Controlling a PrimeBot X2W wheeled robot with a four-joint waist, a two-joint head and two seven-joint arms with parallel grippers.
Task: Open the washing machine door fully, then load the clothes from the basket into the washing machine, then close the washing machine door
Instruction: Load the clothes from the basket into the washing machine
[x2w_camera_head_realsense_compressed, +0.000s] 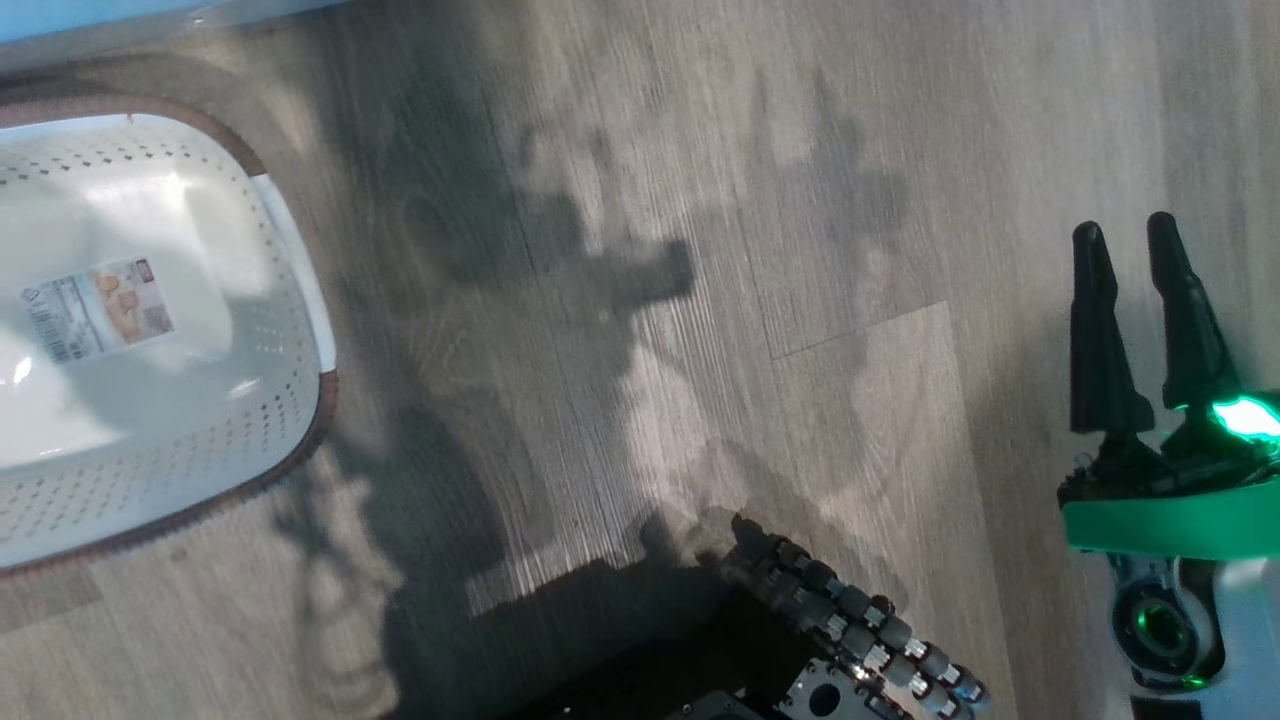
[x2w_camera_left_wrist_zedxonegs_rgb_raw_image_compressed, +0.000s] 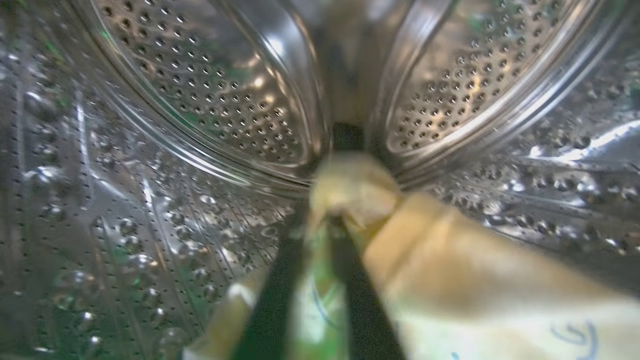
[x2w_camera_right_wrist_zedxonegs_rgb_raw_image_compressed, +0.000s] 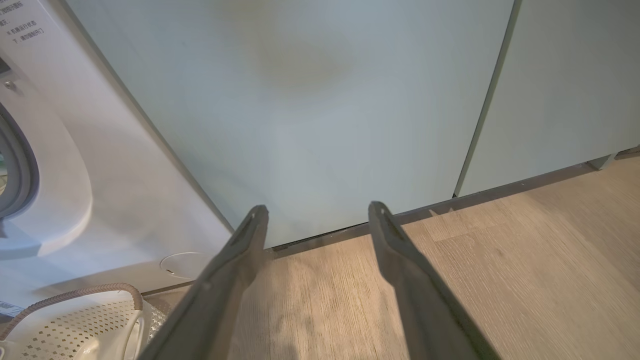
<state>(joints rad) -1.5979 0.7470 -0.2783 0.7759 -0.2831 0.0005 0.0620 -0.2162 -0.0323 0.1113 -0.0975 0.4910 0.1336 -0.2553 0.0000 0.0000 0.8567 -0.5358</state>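
The loading looks nearly finished. The basket (x2w_camera_head_realsense_compressed: 210, 440) stands on the wood floor (x2w_camera_head_realsense_compressed: 700, 150) at the left of the head view. Its bottom is bare apart from the label (x2w_camera_head_realsense_compressed: 98, 310), though its left end is cut off by the picture's edge. In the left wrist view the left hand (x2w_camera_left_wrist_zedxonegs_rgb_raw_image_compressed: 320, 225) is deep inside the washing machine's steel drum (x2w_camera_left_wrist_zedxonegs_rgb_raw_image_compressed: 200, 90). Its fingers are narrow and pale yellow cloth is caught between them. The rest of the clothes (x2w_camera_left_wrist_zedxonegs_rgb_raw_image_compressed: 475, 280) drape off to the right over the drum wall. So the door must already be open, and this garment is inside but not yet let go.

The right hand (x2w_camera_right_wrist_zedxonegs_rgb_raw_image_compressed: 318, 207) hangs low over the floor, spread wide and holding nothing. It faces the pale green cabinet (x2w_camera_right_wrist_zedxonegs_rgb_raw_image_compressed: 325, 100), just right of the washing machine (x2w_camera_right_wrist_zedxonegs_rgb_raw_image_compressed: 75, 165). What is left, as I judge it, is to release the garment, draw the left arm out and close the door.
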